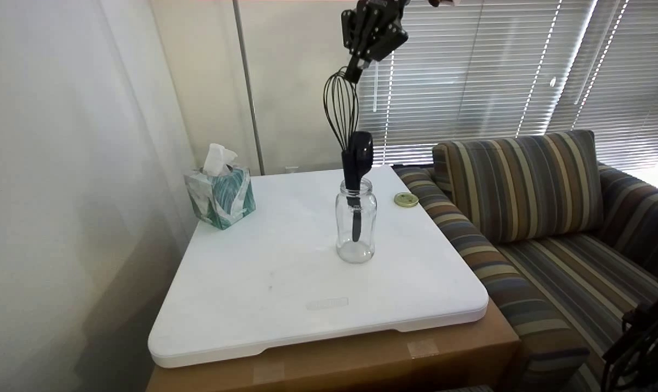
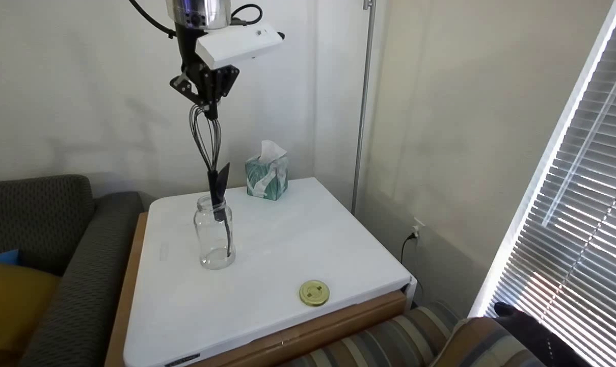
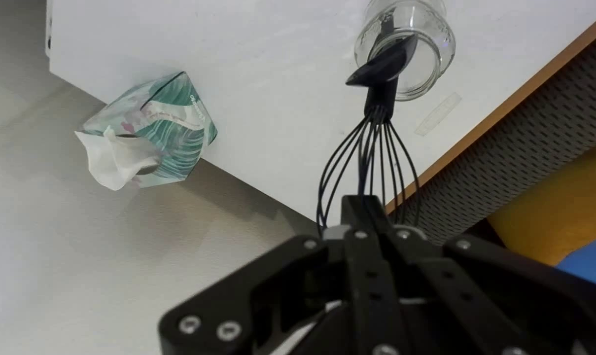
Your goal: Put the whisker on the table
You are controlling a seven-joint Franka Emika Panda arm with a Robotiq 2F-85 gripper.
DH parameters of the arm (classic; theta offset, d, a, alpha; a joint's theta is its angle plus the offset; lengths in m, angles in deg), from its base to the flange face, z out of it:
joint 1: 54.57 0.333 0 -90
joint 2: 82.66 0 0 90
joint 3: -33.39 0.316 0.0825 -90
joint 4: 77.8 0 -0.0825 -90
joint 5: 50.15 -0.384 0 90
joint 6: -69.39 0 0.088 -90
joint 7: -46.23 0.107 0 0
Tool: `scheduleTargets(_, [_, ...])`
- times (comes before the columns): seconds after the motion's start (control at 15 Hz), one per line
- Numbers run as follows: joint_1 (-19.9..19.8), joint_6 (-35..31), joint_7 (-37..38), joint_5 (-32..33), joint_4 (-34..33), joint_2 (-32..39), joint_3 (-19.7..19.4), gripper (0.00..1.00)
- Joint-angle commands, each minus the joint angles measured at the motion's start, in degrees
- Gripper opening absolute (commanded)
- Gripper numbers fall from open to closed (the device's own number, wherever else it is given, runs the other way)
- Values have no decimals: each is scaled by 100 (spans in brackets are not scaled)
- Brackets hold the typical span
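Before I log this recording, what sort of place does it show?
Likely a living room or lounge: a striped sofa and a dark couch stand beside the white table, and window blinds hang nearby.

Daylight thru blinds (image 1: pixel 443 92), w/ blown-out glare at right; faint, soft shadows on wall (image 2: pixel 83 102); desk (image 1: pixel 252 272) brightly lit.

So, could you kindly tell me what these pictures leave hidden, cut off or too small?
Loop ends of the whisk: hidden behind the gripper, wrist view.
Jar: partly cut off by the top edge, wrist view.
Markings on the gold lid: too small, both exterior views.
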Motion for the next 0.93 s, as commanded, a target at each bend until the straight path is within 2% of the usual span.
scheduleTargets(0.0, [156, 154, 153, 266, -56, -333, -131, 0])
scheduleTargets(0.53, [487, 222, 531, 1048, -187, -907, -212, 0])
scheduleTargets(0.87, [727, 586, 1274, 1949, 25, -1295, -220, 0])
